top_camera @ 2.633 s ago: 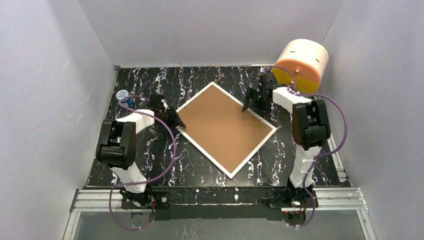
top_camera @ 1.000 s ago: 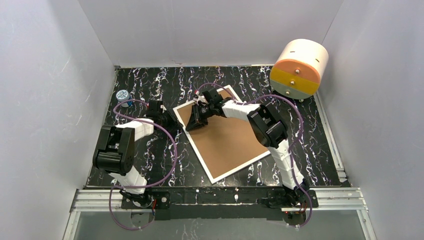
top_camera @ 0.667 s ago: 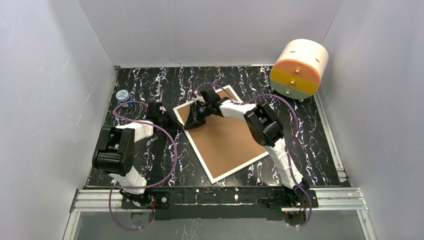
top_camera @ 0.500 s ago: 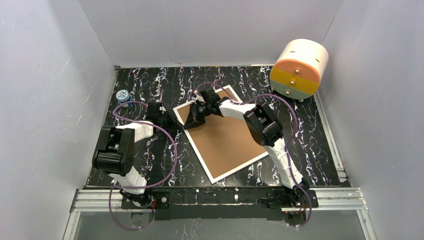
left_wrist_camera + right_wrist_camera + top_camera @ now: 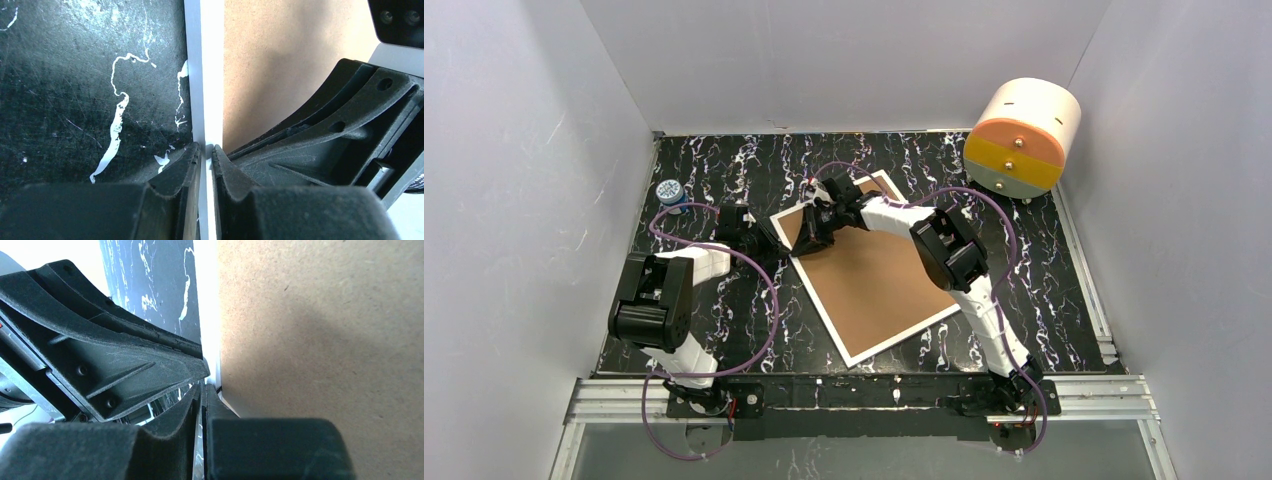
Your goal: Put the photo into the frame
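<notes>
Since the earliest view, the frame [image 5: 879, 280] has turned on the counter [image 5: 724, 165]. The right arm has also crossed from the frame's far-right side over to its left rim, where the left arm waits.

The frame lies flat in the middle of the counter with its brown back upward. Its long axis runs from the far edge toward the near edge, leaning a little to the right. The long white rim [image 5: 205, 75] faces the counter's left edge.

Both claws meet at the far end of this rim. The left claw [image 5: 204, 150] comes from the outer side and the right claw [image 5: 202, 387] from over the board, so they point at each other. Each claw has its jaws almost together, with the tips on the rim. The left one pinches the rim; whether the right one does too cannot be told.

The photo is not visible in any view. The left arm is the nearer one, so lifting this edge probably depends on it.
</notes>
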Available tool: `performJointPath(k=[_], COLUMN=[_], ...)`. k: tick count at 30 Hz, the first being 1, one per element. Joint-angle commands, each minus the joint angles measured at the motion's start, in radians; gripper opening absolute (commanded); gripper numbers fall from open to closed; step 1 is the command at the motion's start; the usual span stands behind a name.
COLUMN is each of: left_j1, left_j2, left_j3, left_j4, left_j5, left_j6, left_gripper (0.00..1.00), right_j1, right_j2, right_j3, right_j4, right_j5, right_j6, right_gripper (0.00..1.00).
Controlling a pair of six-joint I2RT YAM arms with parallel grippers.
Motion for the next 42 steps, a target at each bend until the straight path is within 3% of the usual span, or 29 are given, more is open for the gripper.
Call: performJointPath(k=[1,15,31,38,42], left_j1=[-0.006,-0.006,-0.005,-0.005,-0.005], left_j2=[0.07,0.069,0.063,0.045,0.021], left_j3=[-0.07,-0.079,-0.083,-0.07,-0.038], left_j4=[-0.198,-0.197,-0.2,-0.194,-0.195], left_j5=[-0.101,-0.112,-0.112,-0.083,-0.041], left_j6=[0.047,0.047,0.054,0.056,0.066], left_gripper=[0.11,0.1,0.1,0.11,0.19], right_j1=[-0.038,-0.06,-0.097,-0.097,-0.096], right_j2=[0.031,0.062,0.078,-0.03,-0.172], right_j3=[-0.032,-0.063,-0.117,-0.103,-0.167], right_j4=[-0.081,-0.176,-0.206,-0.206,-0.179], right_j5=[0.111,0.194,0.252,0.28,0.255], right_j6=[-0.076,-0.166,-0.172,-0.157,-0.173], right_gripper=[0.14,0.13,0.2,0.27,0.32])
